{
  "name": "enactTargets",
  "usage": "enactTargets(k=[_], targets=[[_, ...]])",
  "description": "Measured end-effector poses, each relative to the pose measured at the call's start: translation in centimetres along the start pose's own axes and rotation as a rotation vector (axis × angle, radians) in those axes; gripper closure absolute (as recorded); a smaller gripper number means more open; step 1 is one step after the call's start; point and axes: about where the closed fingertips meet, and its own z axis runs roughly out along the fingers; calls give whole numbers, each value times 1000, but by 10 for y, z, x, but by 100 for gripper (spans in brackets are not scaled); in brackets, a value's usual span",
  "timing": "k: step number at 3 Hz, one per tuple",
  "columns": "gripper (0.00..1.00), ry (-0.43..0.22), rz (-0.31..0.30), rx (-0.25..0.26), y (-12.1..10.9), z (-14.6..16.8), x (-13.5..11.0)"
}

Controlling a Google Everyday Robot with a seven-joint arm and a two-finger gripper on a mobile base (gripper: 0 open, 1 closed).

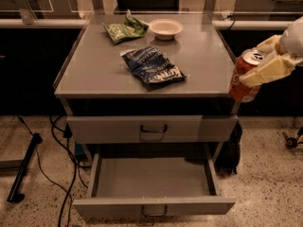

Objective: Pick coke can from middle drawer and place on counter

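Far left first: a black stand leg (21,169) lies on the speckled floor, with dark cables (66,160) trailing just beside it. Across to the cabinet now. The counter (90,70) carries a crumpled green bag (124,30) at the back and a small pale bowl (165,28) just to its right. A dark blue chip bag (154,69) lies flat nearer the middle. Below the top, a closed drawer (104,128) shows only its flat front and bar handle. Under that, the middle drawer (151,178) is pulled right out, its grey floor and low side walls in full view. And over on the right, there's the coke can (244,82), up in the air right by the counter's front right corner. It's tilted, its silver top leaning right. The gripper (252,63) reaches in from the right edge, pale fingers (267,70) clamped on the can. Whether the can brushes the counter's rim, I cannot tell.
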Motion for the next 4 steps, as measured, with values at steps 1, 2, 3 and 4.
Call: enactTargets(k=[1,2,3,4], targets=[[100,-6,5,15,-17,0,-17],[100,-16,6,23,-40,8,-36],[100,-31,7,23,-64,24,-50],[100,-45,24,23,-81,40,-54]])
